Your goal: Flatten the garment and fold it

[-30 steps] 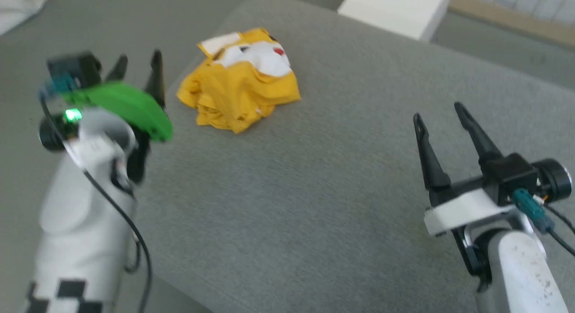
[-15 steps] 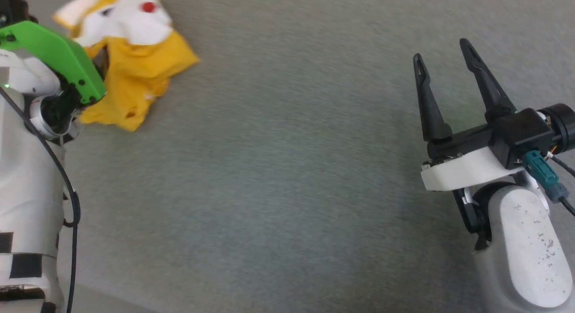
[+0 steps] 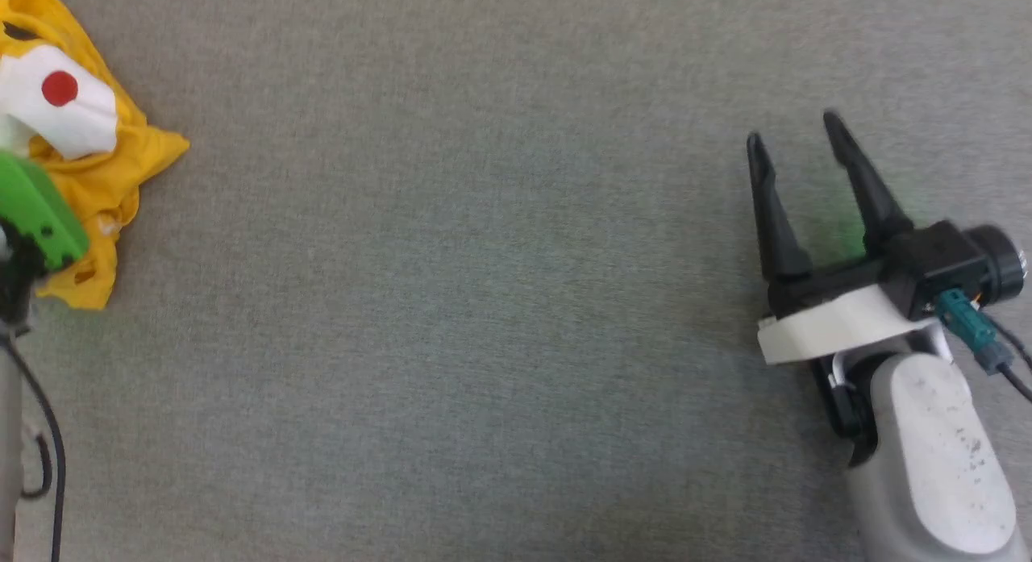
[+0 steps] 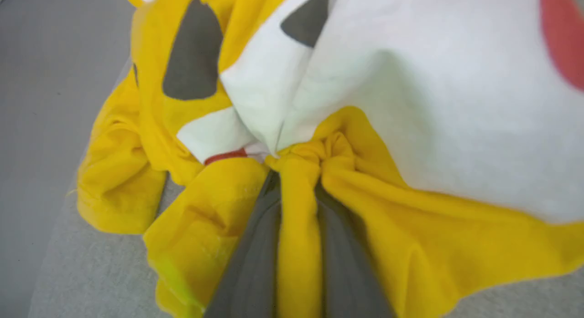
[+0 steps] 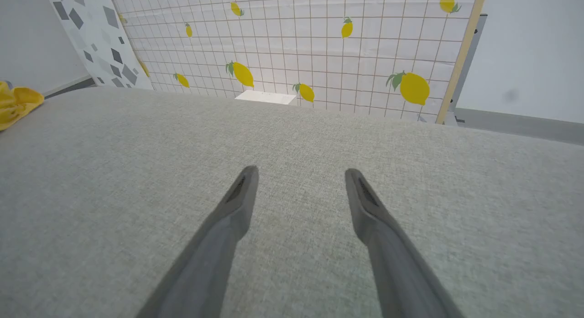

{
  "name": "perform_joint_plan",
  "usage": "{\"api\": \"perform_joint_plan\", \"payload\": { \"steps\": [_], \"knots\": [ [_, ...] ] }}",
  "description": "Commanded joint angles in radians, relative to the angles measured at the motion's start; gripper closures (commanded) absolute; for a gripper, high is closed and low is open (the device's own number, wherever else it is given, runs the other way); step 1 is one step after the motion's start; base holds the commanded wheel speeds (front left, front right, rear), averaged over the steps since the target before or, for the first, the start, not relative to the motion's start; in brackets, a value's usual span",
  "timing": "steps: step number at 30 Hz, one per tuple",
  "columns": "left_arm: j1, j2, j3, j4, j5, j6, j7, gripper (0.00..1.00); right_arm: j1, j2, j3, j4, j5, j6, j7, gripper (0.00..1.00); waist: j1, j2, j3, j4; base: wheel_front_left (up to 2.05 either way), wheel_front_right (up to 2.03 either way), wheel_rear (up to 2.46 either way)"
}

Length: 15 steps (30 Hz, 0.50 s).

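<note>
Garment (image 3: 113, 175) (mustard-yellow cotton tee, white patches) sat crumpled, nothing flattened yet; left claw (image 4: 296, 185) clamped a fold, right claw (image 3: 794, 131) spread empty.

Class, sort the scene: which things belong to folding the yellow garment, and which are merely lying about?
Job:
garment
left gripper, pinching it
right gripper, open
grey padded surface

Lying about:
lemon-print backdrop
white block
patterned panel

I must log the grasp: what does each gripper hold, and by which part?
Left gripper pinches a yellow fold of the crumpled T-shirt, below its white patch. Right gripper holds nothing.
</note>
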Motion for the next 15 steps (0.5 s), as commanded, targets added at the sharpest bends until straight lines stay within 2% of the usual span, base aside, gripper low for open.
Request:
{"api": "perform_joint_plan", "payload": {
  "steps": [1,5,9,11,15],
  "knots": [
    [0.041,0.006,-0.004,0.012,0.03,-0.004,-0.064,1.0,0.025,-0.001,-0.002,0.016,0.014,-0.002,-0.01,0.0,0.0,-0.0001,-0.113,-0.01,0.0,0.0,0.0],
    [0.023,0.061,-0.022,-0.028,0.134,-0.048,-0.344,1.0,0.068,-0.001,-0.008,0.052,0.041,-0.002,-0.023,0.0,0.0,-0.0001,-0.24,-0.014,0.0,0.0,0.0],
    [-0.032,0.087,-0.058,-0.057,0.223,-0.072,-0.554,1.0,0.124,-0.001,-0.029,0.073,0.066,-0.002,-0.031,0.0,0.0,-0.0001,-0.352,-0.018,0.0,0.0,0.0],
    [-0.066,0.085,-0.089,-0.076,0.256,-0.091,-0.607,1.0,0.15,-0.001,-0.041,0.081,0.074,-0.002,-0.033,0.0,0.0,-0.0001,-0.398,-0.025,0.0,0.0,0.0],
    [-0.129,0.048,-0.131,-0.13,0.29,-0.093,-0.673,1.0,0.194,-0.001,-0.068,0.08,0.088,-0.002,-0.033,0.0,0.0,-0.0001,-0.462,-0.043,0.0,0.0,0.0]
  ]
}}
